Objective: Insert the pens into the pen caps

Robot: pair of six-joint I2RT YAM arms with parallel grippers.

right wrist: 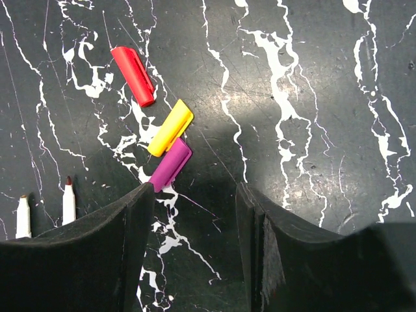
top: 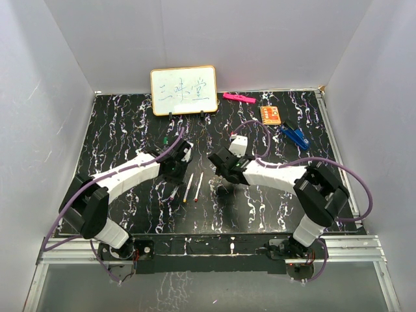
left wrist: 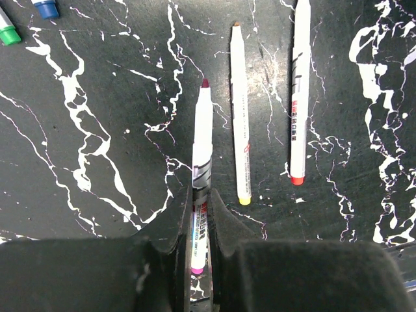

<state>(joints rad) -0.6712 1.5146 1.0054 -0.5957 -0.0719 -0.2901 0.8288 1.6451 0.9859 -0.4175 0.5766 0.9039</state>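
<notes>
My left gripper (left wrist: 201, 203) is shut on a white pen (left wrist: 202, 140) with a pink end and a dark purple tip, which points away from the fingers. Two more white pens lie on the table to its right, one yellow-ended (left wrist: 239, 117) and one red-ended (left wrist: 299, 97). They also show in the top view (top: 193, 186). My right gripper (right wrist: 195, 195) is open and empty over the table. A purple cap (right wrist: 170, 164) lies just past its left fingertip, touching a yellow cap (right wrist: 170, 128). A red cap (right wrist: 133, 76) lies farther out.
A green-ended piece (left wrist: 8, 32) and a blue-ended one (left wrist: 45, 8) lie at the far left of the left wrist view. A whiteboard (top: 184, 91), a pink bar (top: 238, 98), an orange card (top: 271, 115) and a blue stapler (top: 296, 136) sit at the back.
</notes>
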